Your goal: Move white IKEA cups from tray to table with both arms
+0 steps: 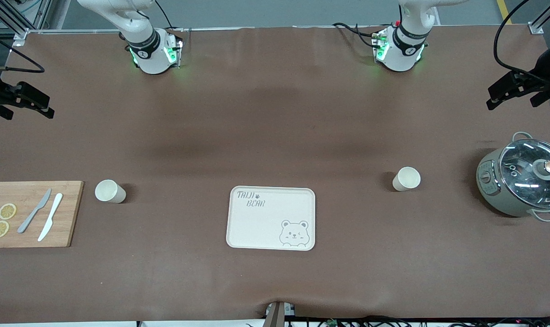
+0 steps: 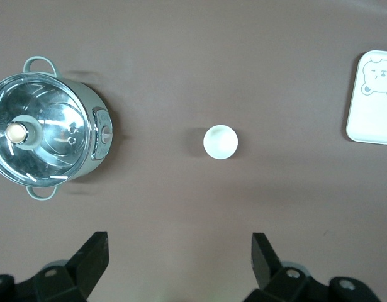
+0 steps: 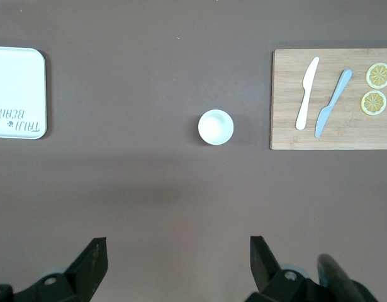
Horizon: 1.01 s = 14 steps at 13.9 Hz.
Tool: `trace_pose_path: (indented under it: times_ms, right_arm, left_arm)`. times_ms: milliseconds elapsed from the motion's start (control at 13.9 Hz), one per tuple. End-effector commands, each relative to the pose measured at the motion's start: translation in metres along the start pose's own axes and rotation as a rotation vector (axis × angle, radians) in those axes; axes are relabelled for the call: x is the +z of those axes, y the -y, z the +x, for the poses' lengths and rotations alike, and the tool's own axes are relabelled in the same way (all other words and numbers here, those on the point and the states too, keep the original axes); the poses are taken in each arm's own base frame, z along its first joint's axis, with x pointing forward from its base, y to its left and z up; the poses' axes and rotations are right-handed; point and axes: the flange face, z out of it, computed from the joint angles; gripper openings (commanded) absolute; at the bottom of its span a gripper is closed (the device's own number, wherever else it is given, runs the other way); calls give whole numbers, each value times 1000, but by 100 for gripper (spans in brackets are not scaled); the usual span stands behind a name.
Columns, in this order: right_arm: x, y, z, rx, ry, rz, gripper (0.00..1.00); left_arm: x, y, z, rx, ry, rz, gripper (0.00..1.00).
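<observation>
We log two small cream-white handleless cups standing upright on the brown bench (image 1: 275, 136), well apart. One cup (image 1: 110, 191) sits just beside a bamboo cutting board (image 1: 66, 213) toward the right arm's end; the board carries a grey knife (image 1: 34, 211), a white knife (image 1: 50, 216) and two lemon slices (image 1: 3, 220). The other cup (image 1: 406, 179) stands toward the left arm's end, near a grey-green pot with a glass lid (image 1: 522, 179). Between the cups, nearer the front camera, lies the cream rectangular bear tray (image 1: 271, 218). The left end effector (image 2: 179, 258) hangs released, fingers spread, over bare bench. The right end effector (image 3: 178, 259) likewise hangs released over bare bench.
</observation>
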Motion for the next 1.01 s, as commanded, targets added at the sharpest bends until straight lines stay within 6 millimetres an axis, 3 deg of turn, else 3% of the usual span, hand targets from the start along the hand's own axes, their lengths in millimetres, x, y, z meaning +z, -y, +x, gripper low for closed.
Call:
trace_pose_path:
  times_ms: [0, 431, 934]
  right_arm:
    - [-7, -6, -2, 8, -19, -29, 100]
    - [-6, -6, -2, 16, -15, -27, 100]
    - [-6, -4, -2, 17, -18, -18, 100]
  left_arm:
    - [-1, -2, 1, 18, -21, -10, 100]
    - [-15, 3, -1, 10, -55, -16, 100]
    - [-13, 2, 6, 6, -31, -21, 100]
